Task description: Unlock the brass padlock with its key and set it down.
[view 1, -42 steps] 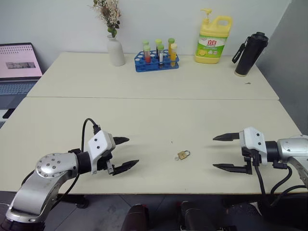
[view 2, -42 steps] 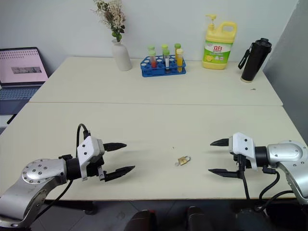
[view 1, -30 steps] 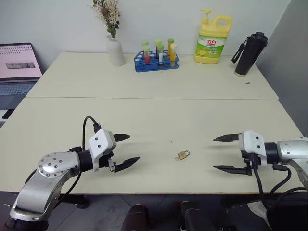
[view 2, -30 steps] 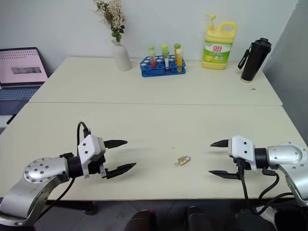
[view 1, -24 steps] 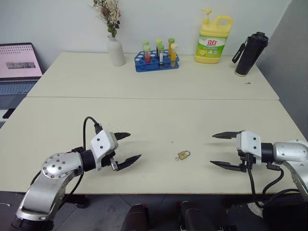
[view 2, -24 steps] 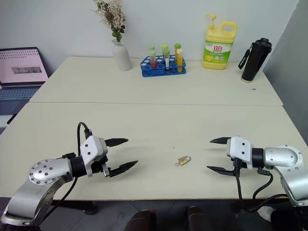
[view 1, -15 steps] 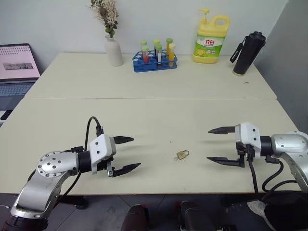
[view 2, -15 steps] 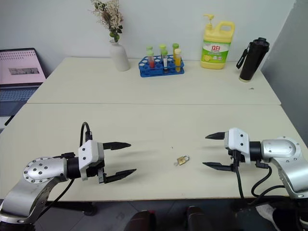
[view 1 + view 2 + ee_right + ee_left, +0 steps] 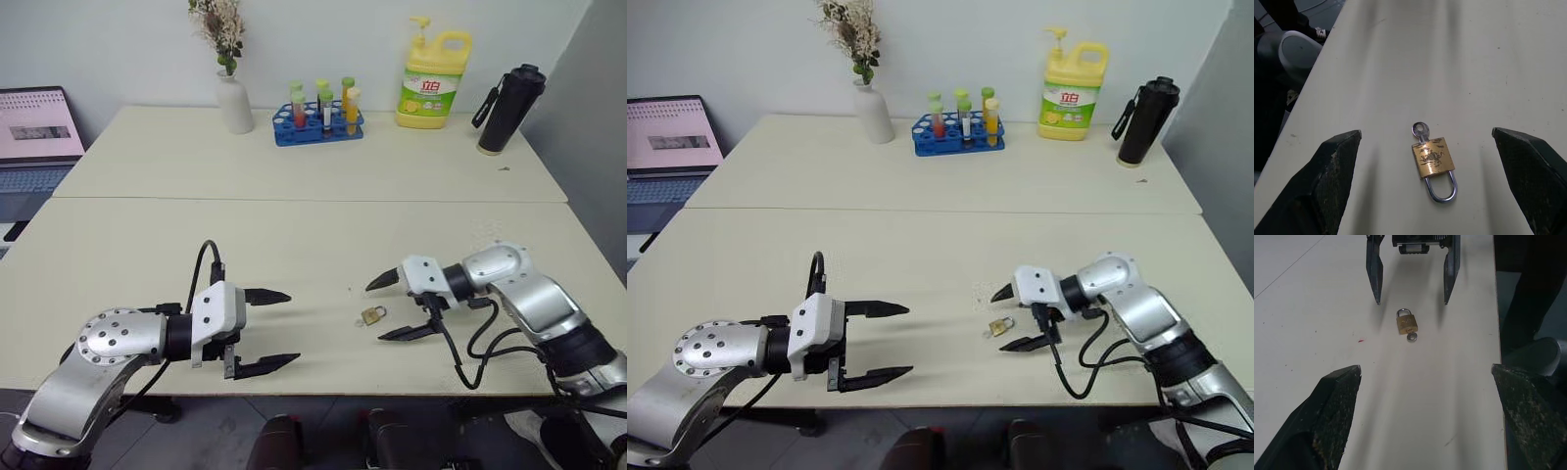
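Note:
The small brass padlock (image 9: 372, 315) lies flat on the cream table (image 9: 294, 235), near its front edge, shackle shut. The key (image 9: 1420, 129) sticks out of the body's bottom, its round silvery head resting on the table. My right gripper (image 9: 375, 313) is open and low over the table, one fingertip on each side of the padlock, touching nothing. My left gripper (image 9: 292, 328) is open and empty, well to the left of the padlock and pointing at it. In the left wrist view the padlock (image 9: 1406, 323) lies just short of the right gripper (image 9: 1411, 301).
At the back of the table stand a white vase (image 9: 235, 106) with dried flowers, a blue rack of test tubes (image 9: 318, 122), a yellow soap bottle (image 9: 433, 83) and a black flask (image 9: 507, 110). A laptop (image 9: 34, 132) sits on a side desk at the left.
My right gripper has swung left across the table and now has its open fingers around the padlock. The left gripper has moved slightly right and turned toward the padlock. The padlock has not moved.

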### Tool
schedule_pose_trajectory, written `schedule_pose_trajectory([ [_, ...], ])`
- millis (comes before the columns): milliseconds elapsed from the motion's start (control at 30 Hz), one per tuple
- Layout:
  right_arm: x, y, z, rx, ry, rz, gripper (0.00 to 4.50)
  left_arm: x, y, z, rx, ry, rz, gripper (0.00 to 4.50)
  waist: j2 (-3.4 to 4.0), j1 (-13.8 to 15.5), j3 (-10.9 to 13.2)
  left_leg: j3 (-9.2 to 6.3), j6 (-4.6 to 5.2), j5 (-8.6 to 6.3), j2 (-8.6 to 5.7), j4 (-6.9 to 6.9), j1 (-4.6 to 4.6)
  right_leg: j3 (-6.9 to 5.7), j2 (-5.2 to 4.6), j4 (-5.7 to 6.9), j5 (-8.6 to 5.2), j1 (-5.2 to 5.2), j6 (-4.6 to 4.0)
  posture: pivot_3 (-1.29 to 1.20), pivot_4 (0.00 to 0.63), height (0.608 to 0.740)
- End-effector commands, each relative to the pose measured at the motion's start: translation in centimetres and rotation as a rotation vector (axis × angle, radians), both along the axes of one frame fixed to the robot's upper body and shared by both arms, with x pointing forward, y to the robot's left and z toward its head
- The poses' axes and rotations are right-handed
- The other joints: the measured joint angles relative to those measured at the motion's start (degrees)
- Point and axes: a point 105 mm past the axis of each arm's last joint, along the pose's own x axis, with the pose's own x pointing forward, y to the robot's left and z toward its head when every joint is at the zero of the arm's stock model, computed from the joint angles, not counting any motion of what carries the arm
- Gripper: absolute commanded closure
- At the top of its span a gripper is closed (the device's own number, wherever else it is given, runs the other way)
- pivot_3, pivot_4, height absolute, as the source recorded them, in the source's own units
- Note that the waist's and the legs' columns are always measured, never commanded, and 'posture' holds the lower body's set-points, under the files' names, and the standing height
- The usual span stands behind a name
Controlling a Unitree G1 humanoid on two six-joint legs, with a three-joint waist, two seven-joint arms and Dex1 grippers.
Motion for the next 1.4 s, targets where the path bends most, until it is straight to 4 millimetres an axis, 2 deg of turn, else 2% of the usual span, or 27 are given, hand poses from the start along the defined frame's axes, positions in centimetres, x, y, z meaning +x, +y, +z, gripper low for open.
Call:
schedule_pose_trajectory([
  [33,0.8,0.3,0.1,-0.026,-0.038,0.036,0.00,-0.5,-0.5,0.4,0.012,-0.035,-0.032,0.02,0.00,-0.1,0.0,0.00,0.00,0.00,0.00,0.00,0.01,0.00,0.00,0.00,0.00,0.00,0.00,0.00,0.150,0.740],
  [333,0.9,-0.1,-1.3,-0.068,0.000,0.058,0.00,-0.6,-0.5,0.2,0.023,-0.044,-0.031,0.02,0.02,-0.1,0.0,-0.06,0.00,0.00,0.05,-0.01,0.02,-0.01,0.01,0.02,0.01,0.00,-0.04,0.00,0.150,0.740],
  [533,1.2,0.4,-2.0,-0.067,0.018,0.042,0.00,-0.6,-0.7,-0.1,0.029,-0.048,-0.042,0.02,0.02,-0.1,0.0,-0.05,0.00,0.00,0.05,-0.01,0.02,-0.01,0.01,0.03,0.01,0.00,-0.04,0.00,0.150,0.740],
  [633,1.3,0.5,-2.4,-0.071,0.031,0.033,0.57,-0.5,-0.8,-0.3,0.025,-0.046,-0.043,0.00,0.02,-0.1,0.0,-0.05,0.00,0.00,0.05,-0.01,0.02,-0.01,0.01,0.03,0.01,0.00,-0.05,0.00,0.150,0.740],
  [833,1.6,0.4,-2.9,-0.096,0.021,0.026,2.75,-0.6,-1.0,-0.4,0.021,-0.045,-0.043,0.00,0.02,-0.1,0.0,-0.05,0.00,0.00,0.05,-0.01,0.04,-0.01,0.01,0.04,0.02,0.01,-0.05,0.00,0.150,0.740],
  [900,1.6,0.4,-2.8,-0.095,0.010,0.032,3.41,-0.5,-0.9,-0.4,0.023,-0.045,-0.038,0.00,0.02,-0.1,0.0,-0.05,0.00,0.00,0.05,-0.01,0.04,-0.01,0.01,0.04,0.02,0.01,-0.05,0.00,0.150,0.740],
  [933,1.6,0.5,-2.8,-0.093,-0.001,0.038,3.59,-0.5,-0.8,-0.5,0.025,-0.045,-0.035,0.00,0.02,-0.1,0.0,-0.06,0.00,0.00,0.05,-0.01,0.05,-0.01,0.01,0.04,0.02,0.02,-0.05,0.00,0.150,0.740],
  [1133,1.7,0.7,-1.7,-0.042,-0.117,0.024,3.58,0.2,-0.5,-0.5,-0.014,-0.032,0.027,0.00,0.02,-0.1,0.0,-0.06,0.00,0.00,0.06,-0.01,0.06,-0.01,0.01,0.05,0.01,0.02,-0.04,0.00,0.150,0.740],
  [1400,2.0,-1.2,1.4,0.018,-0.389,-0.137,3.58,2.5,-0.6,0.5,-0.119,-0.024,0.153,0.00,0.02,0.2,0.0,-0.10,0.00,0.00,0.00,0.05,-0.03,-0.01,0.00,0.04,-0.01,0.02,0.02,0.00,0.150,0.740],
])
